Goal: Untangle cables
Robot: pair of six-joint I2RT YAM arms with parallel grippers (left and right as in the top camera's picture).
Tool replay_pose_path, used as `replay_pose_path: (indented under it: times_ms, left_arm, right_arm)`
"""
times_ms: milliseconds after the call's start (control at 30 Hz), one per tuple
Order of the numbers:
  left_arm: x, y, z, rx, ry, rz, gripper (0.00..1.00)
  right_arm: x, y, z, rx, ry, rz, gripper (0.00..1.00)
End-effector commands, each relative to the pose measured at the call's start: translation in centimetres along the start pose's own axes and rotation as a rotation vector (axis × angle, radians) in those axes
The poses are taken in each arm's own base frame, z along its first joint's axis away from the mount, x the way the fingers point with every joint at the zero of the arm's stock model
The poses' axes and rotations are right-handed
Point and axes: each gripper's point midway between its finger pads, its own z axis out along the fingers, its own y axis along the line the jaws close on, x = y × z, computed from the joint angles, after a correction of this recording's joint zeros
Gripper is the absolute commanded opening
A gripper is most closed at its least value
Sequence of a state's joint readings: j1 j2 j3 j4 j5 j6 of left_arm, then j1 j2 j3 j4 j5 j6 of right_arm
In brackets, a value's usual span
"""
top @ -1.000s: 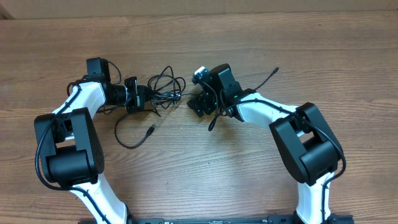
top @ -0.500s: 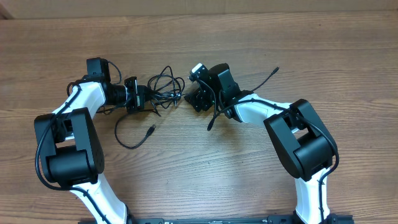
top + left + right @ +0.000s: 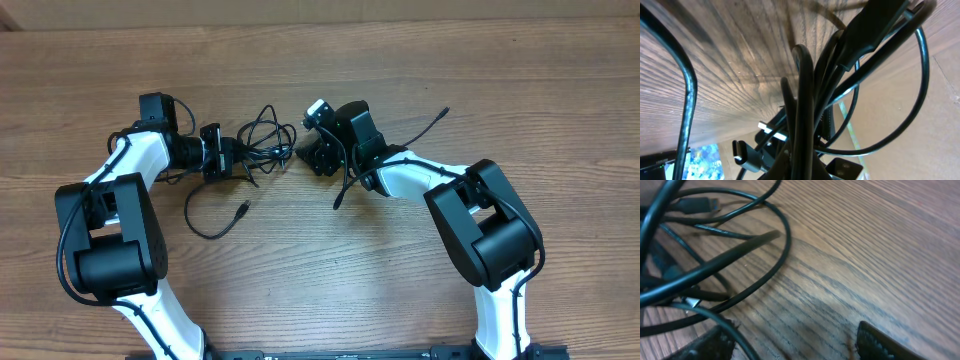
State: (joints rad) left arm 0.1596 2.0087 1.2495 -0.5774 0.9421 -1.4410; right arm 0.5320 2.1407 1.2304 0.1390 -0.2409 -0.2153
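Cables pinned at the left, right side lined up for a pull.

Your left gripper (image 3: pixel 222 155) is clenched on the left edge of the cables (image 3: pixel 265 140), which sit bunched in loose loops at the upper middle of the surface (image 3: pixel 400 60). One plug end (image 3: pixel 243 208) trails free below them. Your right gripper (image 3: pixel 312 157) sits just right of the bunch, released, with nothing between its jaws but bare wood and a strand beside one finger (image 3: pixel 705 345). The step looks like picking a strand. Next, move onto a single outer loop, clamp only that one, then draw it rightward.
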Motion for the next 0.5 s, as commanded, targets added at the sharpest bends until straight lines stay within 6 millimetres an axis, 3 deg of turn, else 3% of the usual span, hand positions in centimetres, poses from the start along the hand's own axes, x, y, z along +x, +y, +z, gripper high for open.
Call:
replay_pose_path:
  times_ms: [0, 167, 333, 467]
  left_arm:
    - [0.8, 0.0, -0.7, 0.004, 0.000, 0.010, 0.04]
    - [0.9, 0.3, -0.7, -0.006, 0.001, 0.000, 0.04]
    - [0.9, 0.3, -0.7, -0.007, 0.001, 0.014, 0.04]
    - [0.9, 0.3, -0.7, -0.007, 0.001, 0.020, 0.04]
  right_arm:
    - [0.2, 0.7, 0.5, -0.030, 0.000, -0.001, 0.65]
    - [0.0, 1.8, 0.4, -0.100, -0.009, 0.003, 0.58]
    - [0.1, 2.1, 0.4, -0.116, -0.009, 0.003, 0.25]
    - [0.6, 2.2, 0.3, -0.119, 0.011, 0.011, 0.13]
